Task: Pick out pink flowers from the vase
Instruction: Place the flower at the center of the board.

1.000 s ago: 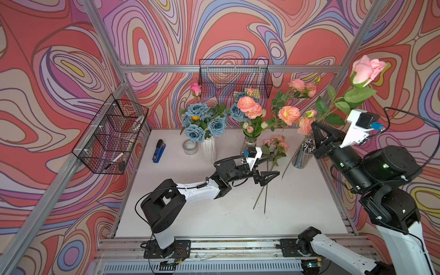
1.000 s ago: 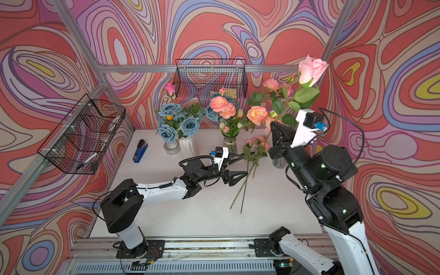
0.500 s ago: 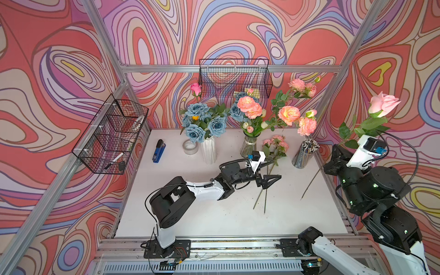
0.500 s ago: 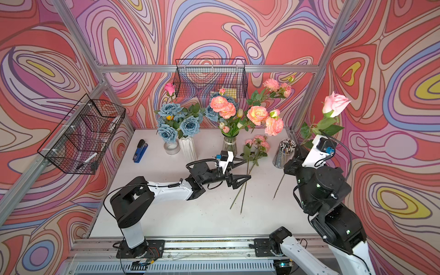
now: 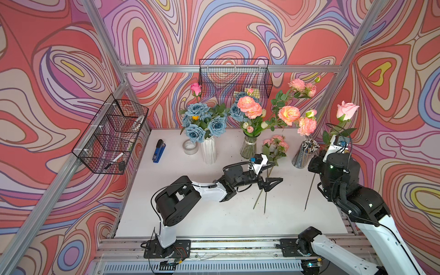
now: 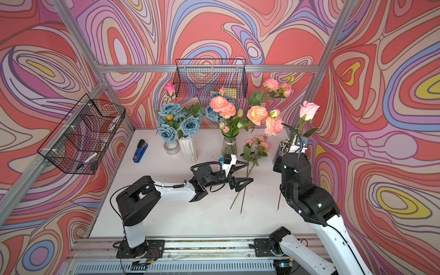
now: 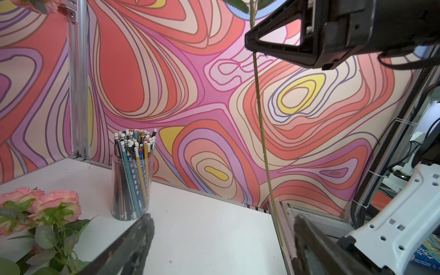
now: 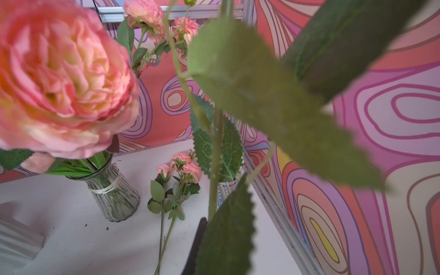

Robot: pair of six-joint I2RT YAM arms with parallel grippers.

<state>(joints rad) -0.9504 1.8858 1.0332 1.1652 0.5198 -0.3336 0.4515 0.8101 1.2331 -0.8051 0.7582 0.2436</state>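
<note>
Seen from above, a white counter [image 5: 190, 214] sits inside walls of swirling pink, red and purple wallpaper. Your right arm [image 5: 340, 173] stands at the counter's right edge, and the right jaws are pressed together on the stem of a pale pink rose [image 5: 346, 112], pinching it. The rose stands nearly upright, bloom high above the arm, bare stem hanging down near the counter's right edge; you cannot tell whether the tip touches. Your left arm [image 5: 209, 189] reaches low across the middle of the counter, and the left jaws are spread wide, holding nothing, over the stems of a pink spray [image 5: 277, 142] that lies flat on the counter. Behind it, a ribbed glass vase [image 5: 248, 150] tied with twine holds peach-pink blooms [image 5: 248, 107] with yellowish centres. To its left a white vase [image 5: 209, 152] holds blue roses [image 5: 215, 126] and one deep pink bud [image 5: 195, 88]. A tape roll [image 5: 190, 147] and a blue stapler [image 5: 158, 151] lie further left. A clear jar of pencils [image 5: 304, 154] stands near the right arm; the print on the pencils is too small to read. Lettering on a blue box [image 7: 426, 252] past the counter's edge is too blurred to read.
</note>
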